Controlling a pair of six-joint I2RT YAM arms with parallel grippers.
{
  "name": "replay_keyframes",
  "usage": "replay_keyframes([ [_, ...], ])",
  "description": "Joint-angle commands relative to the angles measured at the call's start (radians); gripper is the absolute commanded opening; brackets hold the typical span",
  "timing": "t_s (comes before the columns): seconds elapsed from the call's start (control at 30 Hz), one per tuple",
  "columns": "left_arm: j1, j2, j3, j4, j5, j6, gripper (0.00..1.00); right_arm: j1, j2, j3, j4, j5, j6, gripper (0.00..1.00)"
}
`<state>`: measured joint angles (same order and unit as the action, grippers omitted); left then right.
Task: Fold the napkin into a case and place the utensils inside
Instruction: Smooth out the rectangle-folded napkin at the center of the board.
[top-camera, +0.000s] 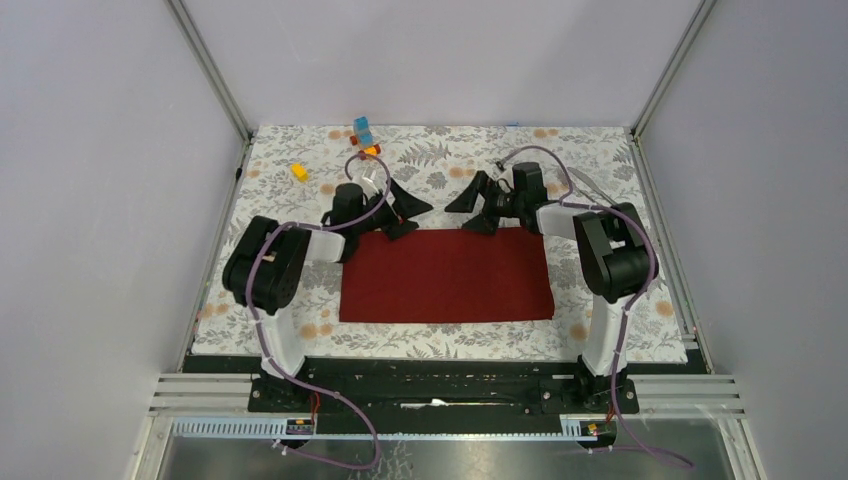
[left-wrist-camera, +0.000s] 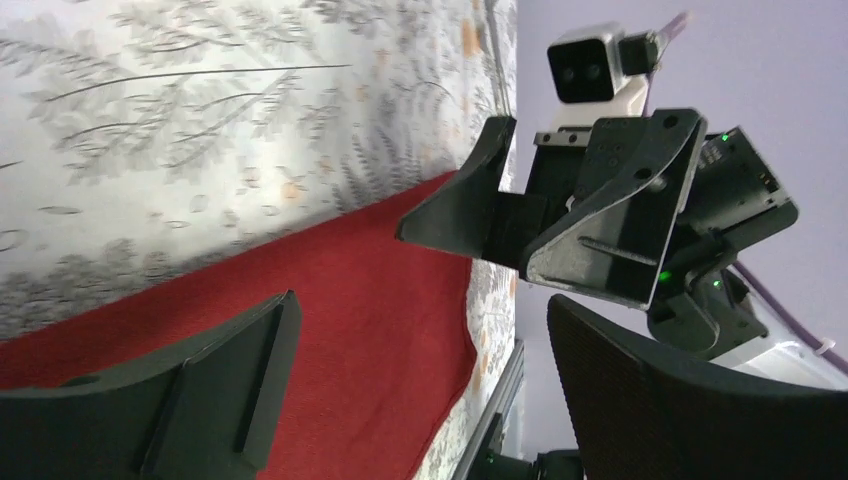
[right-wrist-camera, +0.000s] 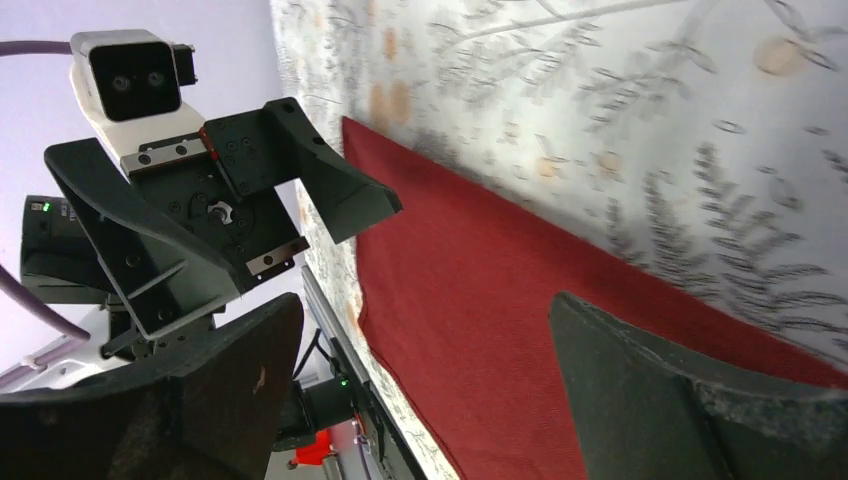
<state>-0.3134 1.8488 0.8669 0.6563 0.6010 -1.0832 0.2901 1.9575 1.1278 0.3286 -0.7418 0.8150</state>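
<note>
Napkin (top-camera: 447, 275): flat rectangle, frame centre | left claw (top-camera: 408, 218), right claw (top-camera: 470, 210): both spread (empty) | risk: uneven pinches along upper edge could skew fold.

Overhead view, as I see it from my remote station. I look into a booth closed by plain, pale lilac panels: a back wall (top-camera: 430, 60), a left wall (top-camera: 90, 200) and a right wall (top-camera: 770, 200). A left aluminium post (top-camera: 212, 68) and a right aluminium post (top-camera: 672, 62) slant up from the rear corners, where the panels meet. The table cover (top-camera: 440, 155) is a whitish cloth printed with grey fern fronds and small orange blossoms. Nearer me run ribbed aluminium rails (top-camera: 190, 395), then a slotted grey cable duct (top-camera: 230, 427) and a brushed metal sheet (top-camera: 470, 455) with dull reflections. The light is soft and even; shadows on the cloth are faint.
</note>
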Motion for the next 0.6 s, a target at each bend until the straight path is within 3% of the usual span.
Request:
replay_keyframes([
  [0.0, 0.022, 0.072, -0.045, 0.287, -0.024, -0.088, 0.99, -0.034, 0.059, -0.042, 0.135, -0.081, 0.055, 1.0],
  [0.33, 0.181, 0.107, -0.21, 0.289, -0.067, -0.024, 0.99, -0.315, 0.073, -0.199, 0.082, -0.112, -0.093, 1.0],
  [0.57, 0.345, 0.048, -0.288, 0.192, -0.081, 0.052, 0.99, -0.453, 0.057, -0.162, -0.058, -0.088, -0.202, 1.0],
])
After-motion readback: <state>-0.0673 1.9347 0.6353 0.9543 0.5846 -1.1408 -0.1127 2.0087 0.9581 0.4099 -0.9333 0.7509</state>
